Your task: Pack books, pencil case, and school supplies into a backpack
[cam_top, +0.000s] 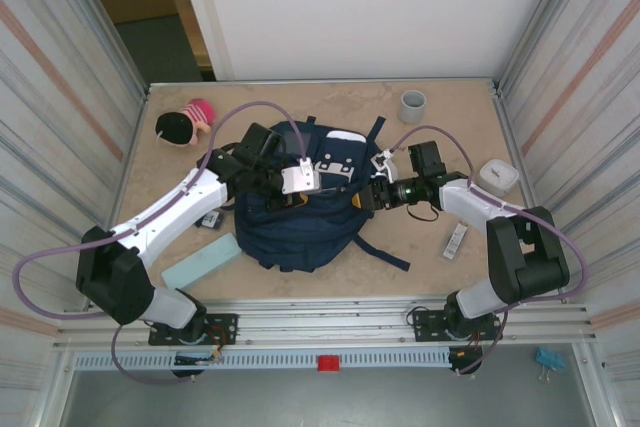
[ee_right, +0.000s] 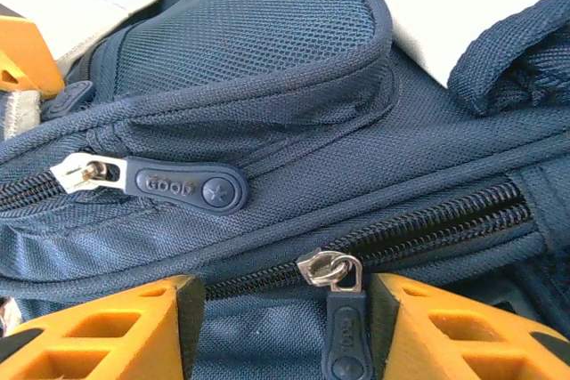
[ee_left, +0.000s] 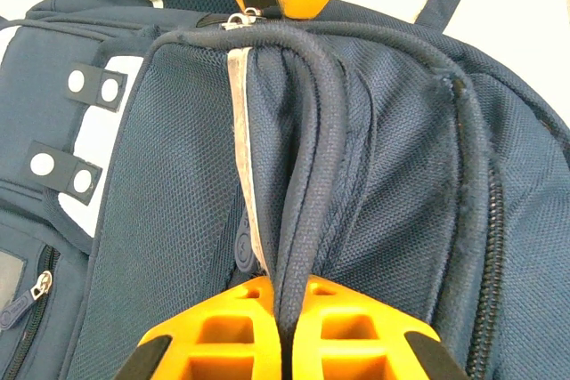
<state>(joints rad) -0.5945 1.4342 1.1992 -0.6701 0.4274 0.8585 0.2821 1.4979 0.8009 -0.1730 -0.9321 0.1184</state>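
Note:
The navy backpack (cam_top: 300,232) lies flat mid-table between both arms. My left gripper (cam_top: 285,201) is shut on a thick navy piping fold of the backpack (ee_left: 178,175), pinched tight between the orange fingers (ee_left: 240,318). My right gripper (cam_top: 360,199) faces it from the right and stands open over the backpack (ee_right: 267,42). A metal zipper slider with its navy pull tab (ee_right: 343,327) lies between the jaws, close against the right finger (ee_right: 419,318). The mint pencil case (cam_top: 200,262) lies left of the pack. One white school-supply piece (cam_top: 455,240) lies to the right. The books are not identifiable.
A small dark flat object (cam_top: 210,219) sits beside my left forearm. A rounded white box (cam_top: 497,175) and a grey cup (cam_top: 413,104) stand at the right and back. A pink-and-black toy (cam_top: 185,125) lies back left. Metal walls close in both sides.

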